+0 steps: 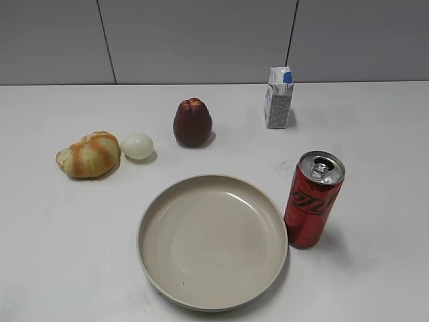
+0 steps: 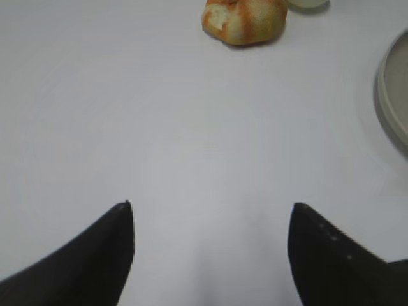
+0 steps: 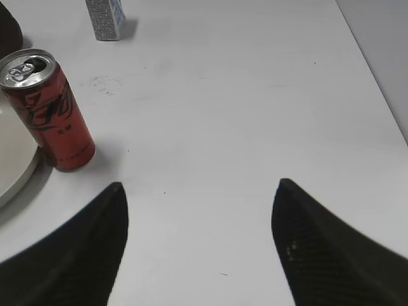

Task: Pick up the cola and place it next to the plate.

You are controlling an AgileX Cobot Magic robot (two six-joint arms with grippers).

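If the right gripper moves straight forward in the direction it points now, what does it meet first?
Probably nothing: ahead of the right gripper lies only bare table. The cola and the carton stand well to the left of that line, though depth is hard to judge.

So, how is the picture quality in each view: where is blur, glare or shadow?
Exterior view: sharp, even light; the cola casts a soft shadow to its right, a faint sheen on the plate. Left wrist view: soft overall, the bread roll slightly blurred, the left gripper dark. Right wrist view: sharper, can lettering visible, the right gripper black, open.
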